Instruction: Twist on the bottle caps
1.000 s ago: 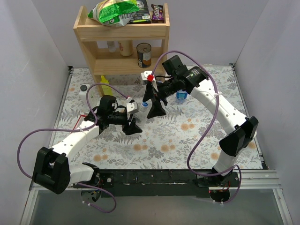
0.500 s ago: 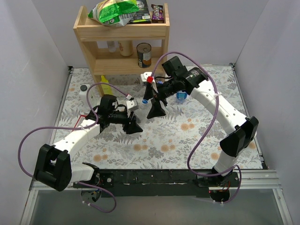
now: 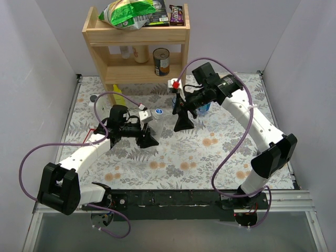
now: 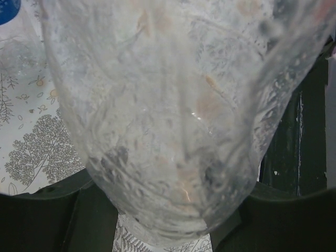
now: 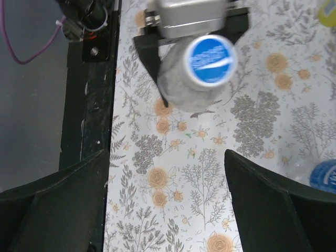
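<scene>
A clear bottle [image 4: 173, 105] is held upright above the flowered table with my left gripper [image 3: 148, 134] shut round its body. It fills the left wrist view. A blue cap [image 3: 159, 112] sits on its neck, and the right wrist view shows that cap [image 5: 211, 59] from above. My right gripper [image 3: 184, 124] hangs open to the right of this bottle, with nothing but tablecloth between its fingers [image 5: 52, 205]. A second clear bottle with a blue label [image 3: 203, 107] stands behind the right arm; its label [image 5: 323, 176] shows at the right wrist view's edge.
At the back stands a wooden shelf [image 3: 135, 35] with a can [image 3: 161, 62] and snack packs [image 3: 128, 11]. A yellow bottle [image 3: 118, 95] and a white bottle's dark cap [image 3: 93, 98] are at the back left. A black rail [image 3: 173, 198] runs along the near edge.
My right gripper has pulled away to the right from over the held bottle's cap. The left gripper and its bottle have barely moved.
</scene>
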Robot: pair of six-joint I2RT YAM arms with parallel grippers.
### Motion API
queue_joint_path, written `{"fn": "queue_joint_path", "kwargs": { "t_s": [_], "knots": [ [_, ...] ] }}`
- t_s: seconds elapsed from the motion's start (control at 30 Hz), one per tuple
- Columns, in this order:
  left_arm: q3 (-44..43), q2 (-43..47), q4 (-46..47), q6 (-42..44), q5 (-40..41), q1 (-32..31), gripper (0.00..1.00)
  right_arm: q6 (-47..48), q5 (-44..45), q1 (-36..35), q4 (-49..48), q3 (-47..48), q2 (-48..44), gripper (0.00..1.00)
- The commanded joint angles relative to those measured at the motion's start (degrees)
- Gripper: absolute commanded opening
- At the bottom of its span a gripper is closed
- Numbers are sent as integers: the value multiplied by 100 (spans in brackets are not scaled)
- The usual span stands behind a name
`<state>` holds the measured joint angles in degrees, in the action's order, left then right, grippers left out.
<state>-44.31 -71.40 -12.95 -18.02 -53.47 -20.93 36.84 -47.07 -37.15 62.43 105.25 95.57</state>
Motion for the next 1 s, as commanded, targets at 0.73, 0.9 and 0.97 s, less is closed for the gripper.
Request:
{"fn": "queue_joint_path", "kwargs": {
  "t_s": [0.73,0.9,0.97],
  "knots": [
    [-693,-393,-542,-87,-462,-70,0,-758,-1314,-144,-1322,207,234,98],
    [-631,-340,-296,-360,-515,62,0,-687,-927,-144,-1190,-215,-99,98],
    [-570,-261,-139,-404,-445,80,0,-730,-778,-118,-1181,-443,-231,98]
  ]
}}
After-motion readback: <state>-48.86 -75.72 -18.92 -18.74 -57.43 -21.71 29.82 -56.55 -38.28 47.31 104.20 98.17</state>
